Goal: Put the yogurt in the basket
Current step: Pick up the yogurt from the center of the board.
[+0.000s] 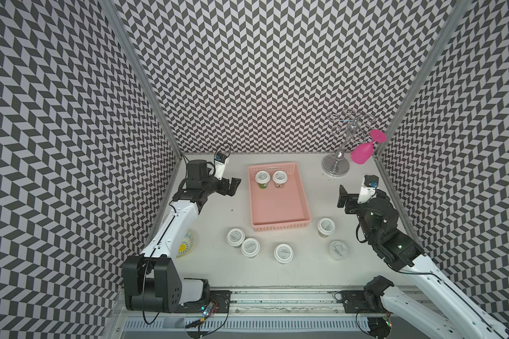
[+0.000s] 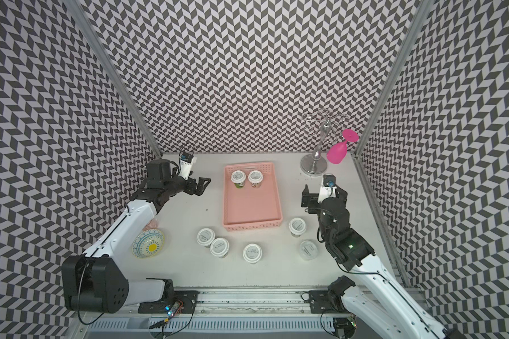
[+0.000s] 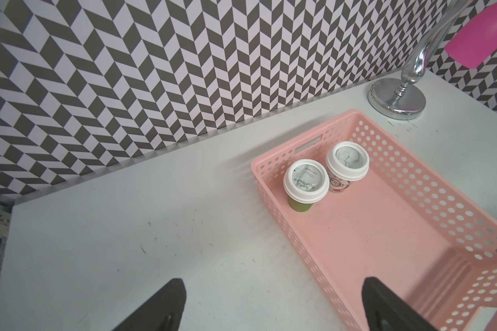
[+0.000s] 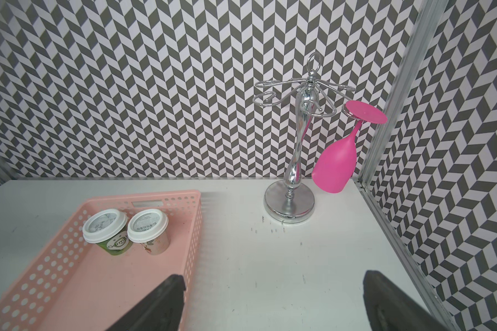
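The left gripper [image 1: 235, 185] hangs empty, its fingers spread wide, near the left long wall of the salmon-pink basket [image 1: 279, 230]. The right gripper [image 1: 342, 196], likewise spread and empty, hovers off the basket's right side, clearly apart from it. Two yogurt tubs [image 1: 262, 177] stand side by side at the basket's far end. Five more stand on the white table [image 1: 206, 264] near the basket's front wall. These are a pair [image 1: 235, 237] that seem to touch, a single tub [image 1: 283, 253], a fourth tub [image 1: 326, 226] by the basket's front right corner, and a translucent tub [image 1: 338, 249] nearest the right arm.

The likely next step is for the left gripper to take a nearby tub. It should descend from above, straddle the body below the wider lid, and close gently.

Every tub stands upright, lid up, long axis vertical. The basket's long axis runs from the front toward the back wall.
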`<state>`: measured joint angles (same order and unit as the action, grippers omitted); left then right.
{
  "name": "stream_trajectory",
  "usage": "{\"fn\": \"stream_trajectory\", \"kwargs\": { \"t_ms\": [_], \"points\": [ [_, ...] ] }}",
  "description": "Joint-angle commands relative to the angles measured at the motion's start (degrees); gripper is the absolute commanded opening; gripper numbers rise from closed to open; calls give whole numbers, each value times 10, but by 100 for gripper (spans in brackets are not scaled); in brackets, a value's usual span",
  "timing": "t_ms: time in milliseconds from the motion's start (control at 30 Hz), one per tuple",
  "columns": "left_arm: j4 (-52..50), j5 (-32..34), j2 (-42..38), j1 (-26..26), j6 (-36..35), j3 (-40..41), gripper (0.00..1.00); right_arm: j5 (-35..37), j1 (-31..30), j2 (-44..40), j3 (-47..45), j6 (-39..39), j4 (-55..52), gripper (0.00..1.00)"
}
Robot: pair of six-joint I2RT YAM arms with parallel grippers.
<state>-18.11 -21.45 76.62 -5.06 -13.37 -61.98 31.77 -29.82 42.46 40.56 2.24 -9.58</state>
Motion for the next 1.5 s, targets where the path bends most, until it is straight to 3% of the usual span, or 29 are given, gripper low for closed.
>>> {"fn": "stream_trajectory", "kwargs": {
  "t_ms": [0, 333, 700, 1167, 1467],
  "points": [
    [-61, 6, 1, -36, -69, -28, 100, 15, -5, -12, -13, -17, 65, 100],
    [-220, -33, -13, -77, -173, -38, 100, 31, -10, -24, -43, -10, 86, 100],
    [-369, -7, -20, -101, -294, -44, 100, 56, -12, -28, -48, -18, 93, 100],
    [-484, -4, -13, -114, -397, -49, 100, 59, -11, -28, -51, -22, 98, 100],
    [-483, 34, -10, -126, -413, -12, 100, 63, -11, -34, -54, -23, 100, 100]
  ]
}}
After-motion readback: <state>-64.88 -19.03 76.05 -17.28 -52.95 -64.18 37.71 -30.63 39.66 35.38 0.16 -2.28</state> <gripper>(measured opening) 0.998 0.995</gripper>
